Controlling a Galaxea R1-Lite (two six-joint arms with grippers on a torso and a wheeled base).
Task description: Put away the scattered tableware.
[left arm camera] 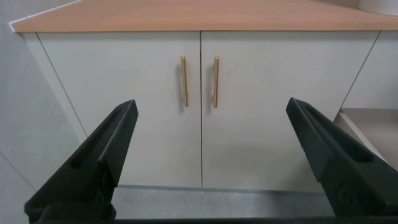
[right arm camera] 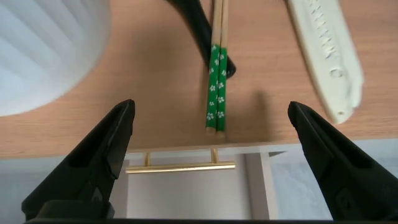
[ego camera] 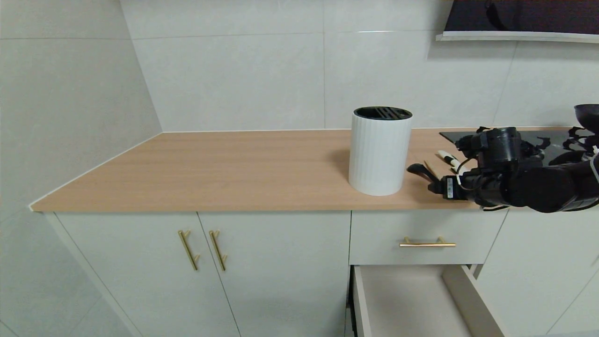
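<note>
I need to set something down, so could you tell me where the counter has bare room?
The wide stretch of countertop from the left wall corner to the white holder is bare. Right of the holder it is crowded: chopsticks, a black utensil, a white utensil and the right gripper.

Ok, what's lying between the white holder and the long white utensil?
A black utensil handle and a pair of green-tipped chopsticks; the right wrist view shows them best.

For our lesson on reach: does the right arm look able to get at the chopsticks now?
Probably yes. The open right tool hangs over the chopsticks, nothing between them; a black utensil handle crosses beside them, which may crowd the grasp.
</note>
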